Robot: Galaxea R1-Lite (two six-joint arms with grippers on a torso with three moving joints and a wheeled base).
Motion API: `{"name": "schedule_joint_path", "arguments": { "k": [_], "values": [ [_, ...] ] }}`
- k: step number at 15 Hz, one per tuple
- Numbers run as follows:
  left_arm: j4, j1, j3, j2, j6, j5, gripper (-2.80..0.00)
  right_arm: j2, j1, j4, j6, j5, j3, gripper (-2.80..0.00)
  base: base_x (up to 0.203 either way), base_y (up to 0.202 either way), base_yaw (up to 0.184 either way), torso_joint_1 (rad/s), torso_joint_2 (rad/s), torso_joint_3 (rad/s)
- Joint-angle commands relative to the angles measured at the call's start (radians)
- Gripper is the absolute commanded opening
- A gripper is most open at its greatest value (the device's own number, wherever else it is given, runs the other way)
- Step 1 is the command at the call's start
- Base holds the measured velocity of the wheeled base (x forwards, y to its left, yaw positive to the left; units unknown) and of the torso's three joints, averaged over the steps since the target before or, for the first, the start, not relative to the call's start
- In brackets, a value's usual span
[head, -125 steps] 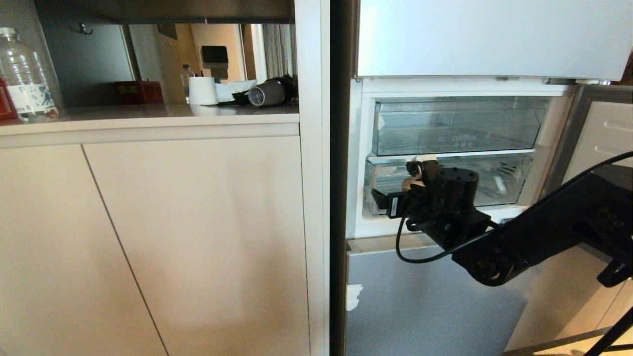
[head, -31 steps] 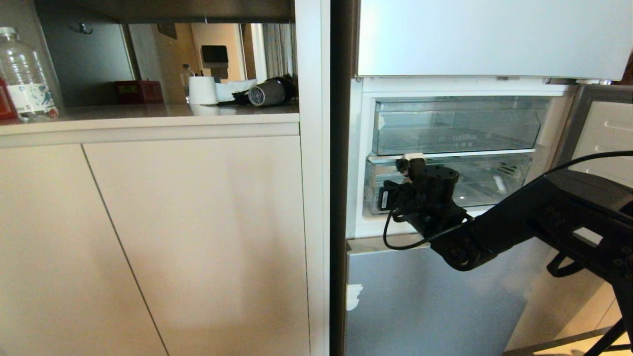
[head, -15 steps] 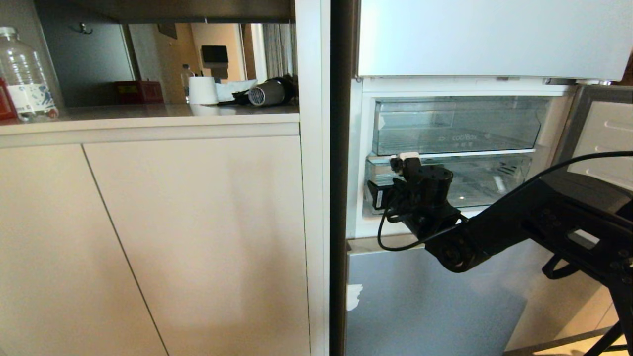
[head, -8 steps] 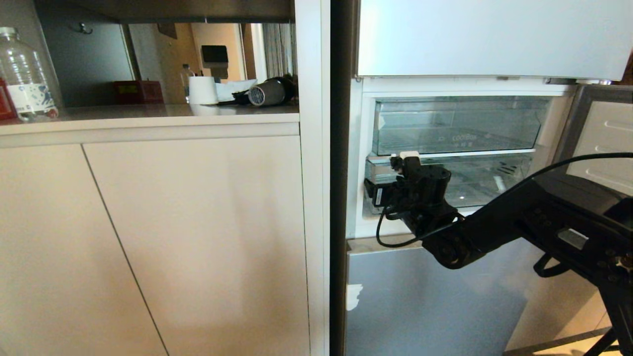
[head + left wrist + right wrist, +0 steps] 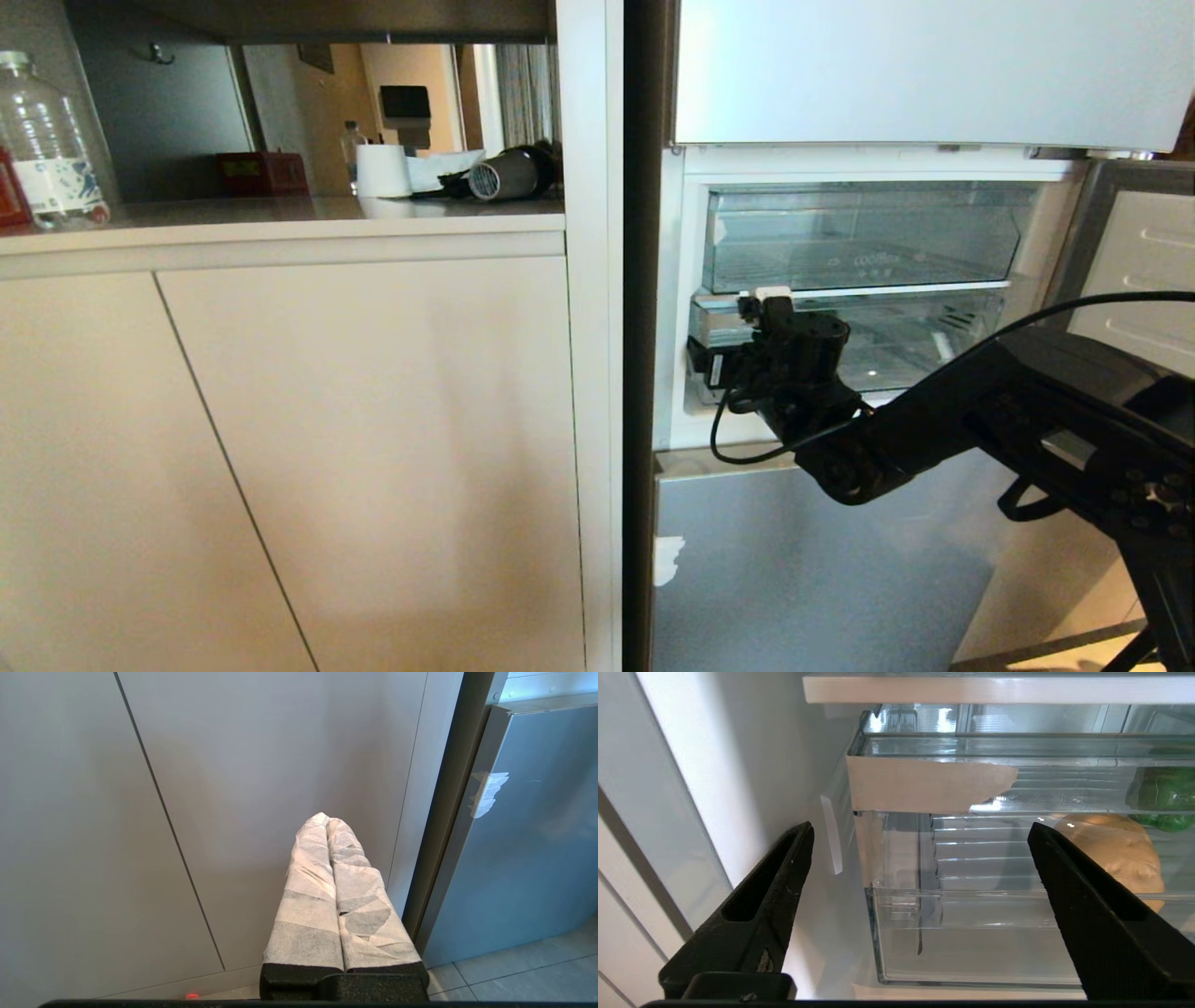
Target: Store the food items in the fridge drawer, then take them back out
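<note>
Fingers (image 5: 784, 896) spread empty before fridge drawer (image 5: 971, 933) holding potato (image 5: 1115, 854), bell pepper (image 5: 1157, 793).

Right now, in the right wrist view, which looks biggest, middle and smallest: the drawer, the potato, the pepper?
1. Drawer, by far.
2. Potato.
3. Pepper, though it lies farther back and is cut off by the picture's edge, so potato versus pepper is unsure.

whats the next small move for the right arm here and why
Probably ease the right gripper forward to the front edge of the lower drawer and pull it out. The jaws stand wide open and empty just in front of it, while the potato and green pepper sit inside behind the clear wall, out of reach until it slides out. The left gripper is parked by the cabinet.
</note>
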Motion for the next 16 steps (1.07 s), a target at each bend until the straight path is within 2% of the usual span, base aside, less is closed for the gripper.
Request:
{"name": "schedule_joint_path", "arguments": {
  "k": [1, 2, 16],
  "values": [
    [0.0, 0.0, 0.0, -0.002, 0.0, 0.0, -2.8, 0.008, 0.002, -0.006, -0.002, -0.001, -0.001, -0.45, 0.0, 0.0, 0.0, 0.0, 0.0, 0.0],
    [0.002, 0.0, 0.0, -0.002, 0.0, 0.0, -2.8, 0.009, 0.002, -0.006, -0.002, -0.001, -0.001, -2.8, 0.0, 0.0, 0.0, 0.0, 0.0, 0.0],
    [0.001, 0.0, 0.0, -0.002, 0.0, 0.0, -2.8, -0.004, 0.026, -0.004, -0.01, -0.01, -0.002, -2.8, 0.0, 0.0, 0.0, 0.0, 0.0, 0.0]
  ]
}}
